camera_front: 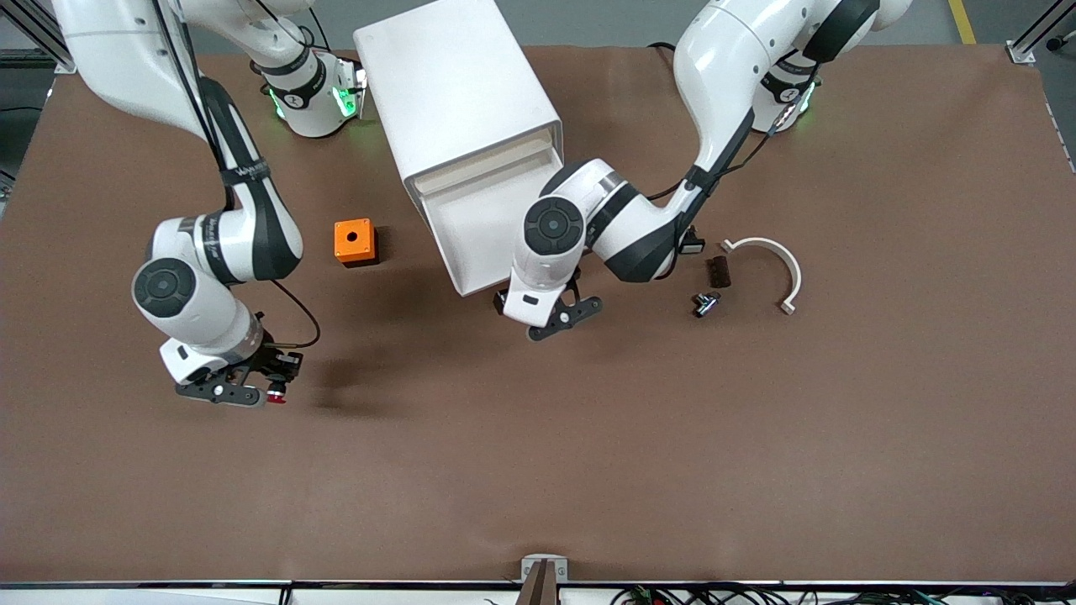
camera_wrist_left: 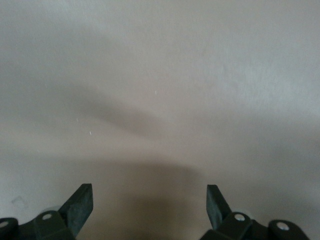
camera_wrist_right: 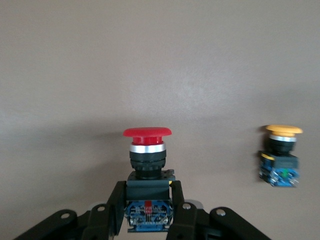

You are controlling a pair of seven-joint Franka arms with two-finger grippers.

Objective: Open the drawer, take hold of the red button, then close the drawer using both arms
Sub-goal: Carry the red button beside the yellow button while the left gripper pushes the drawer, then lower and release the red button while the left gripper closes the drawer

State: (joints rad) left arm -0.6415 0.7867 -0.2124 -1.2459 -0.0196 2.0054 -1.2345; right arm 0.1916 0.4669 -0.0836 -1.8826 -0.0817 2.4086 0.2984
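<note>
Red-capped, the button (camera_wrist_right: 147, 165) is sitting clamped by its blue-and-black body in the right gripper (camera_front: 252, 393), which is hanging over bare worktop (camera_front: 538, 470) toward the right arm's end, at about seven o'clock from the cabinet (camera_front: 458, 92). The drawer (camera_front: 479, 235) is standing pulled out. The left gripper (camera_front: 561, 318), fingers (camera_wrist_left: 80, 205) spread and empty, is hovering just off the drawer's front edge. Closing looks like the step in hand: the left arm should be pressing squarely on the front, pushing straight toward the cabinet's body, about eleven o'clock.
</note>
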